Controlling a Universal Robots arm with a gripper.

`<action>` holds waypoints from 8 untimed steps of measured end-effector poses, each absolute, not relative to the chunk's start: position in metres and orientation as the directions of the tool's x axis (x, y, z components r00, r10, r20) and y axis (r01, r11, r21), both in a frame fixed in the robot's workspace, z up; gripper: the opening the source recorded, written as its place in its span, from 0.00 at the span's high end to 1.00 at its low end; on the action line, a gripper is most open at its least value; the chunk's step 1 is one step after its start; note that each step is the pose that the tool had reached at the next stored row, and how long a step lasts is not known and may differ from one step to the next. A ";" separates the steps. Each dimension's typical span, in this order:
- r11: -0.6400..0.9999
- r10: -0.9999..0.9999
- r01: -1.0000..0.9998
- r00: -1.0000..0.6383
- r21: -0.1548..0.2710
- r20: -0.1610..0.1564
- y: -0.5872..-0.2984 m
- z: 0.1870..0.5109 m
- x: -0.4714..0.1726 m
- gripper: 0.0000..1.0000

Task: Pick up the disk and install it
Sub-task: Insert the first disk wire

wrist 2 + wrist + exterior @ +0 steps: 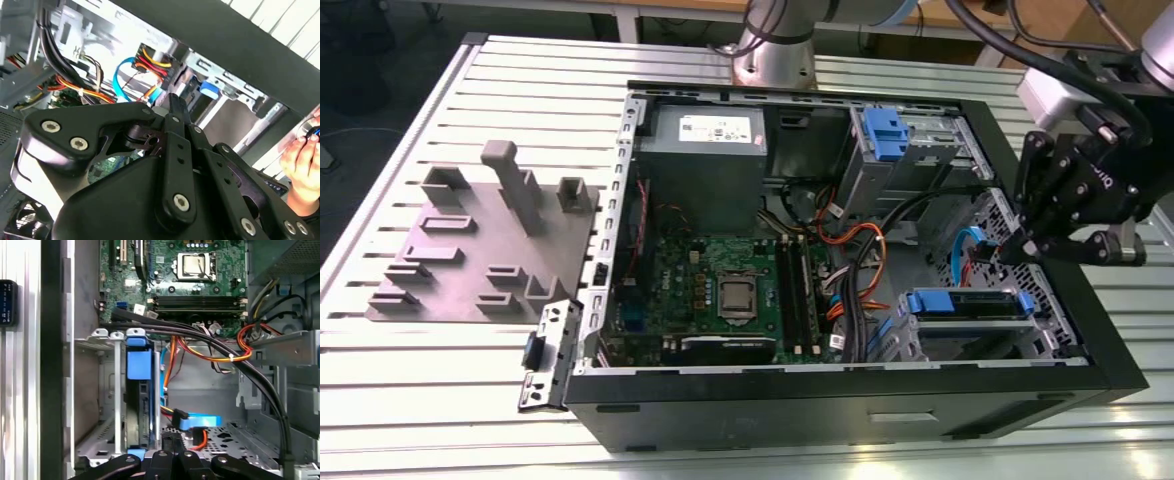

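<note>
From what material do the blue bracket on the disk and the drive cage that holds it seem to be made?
The blue bracket on the disk looks like moulded plastic: even colour, soft sheen. The pale grey drive cage is probably bare sheet metal: thin folded edges, dull shine.

The disk (139, 400) sits edge-on in its bay in the first wrist view, so its label face is hidden. The hand (1027, 250) hangs over the case wall; its fingers are closed. A person's hand (304, 165) is cut off by the frame edge.
</note>
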State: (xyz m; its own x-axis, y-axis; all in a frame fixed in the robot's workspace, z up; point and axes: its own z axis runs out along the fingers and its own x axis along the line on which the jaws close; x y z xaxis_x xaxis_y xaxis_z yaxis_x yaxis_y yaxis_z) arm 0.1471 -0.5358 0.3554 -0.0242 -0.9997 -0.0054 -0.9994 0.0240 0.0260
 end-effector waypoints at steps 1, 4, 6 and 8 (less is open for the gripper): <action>0.024 -1.000 -0.999 -0.024 0.027 -0.005 -0.534 0.355 0.149 0.89; 0.024 -1.000 -0.999 -0.024 0.034 -0.005 -0.529 0.355 0.153 0.89; 0.024 -1.000 -0.999 -0.024 0.038 -0.005 -0.524 0.355 0.155 0.89; 0.024 -1.000 -0.999 -0.024 0.040 -0.005 -0.521 0.355 0.156 0.89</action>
State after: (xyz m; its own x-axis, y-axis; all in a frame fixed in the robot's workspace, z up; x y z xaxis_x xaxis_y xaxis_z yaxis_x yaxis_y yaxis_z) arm 0.1564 -0.5213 0.3546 -0.0242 -0.9997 -0.0049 -0.9989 0.0240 0.0397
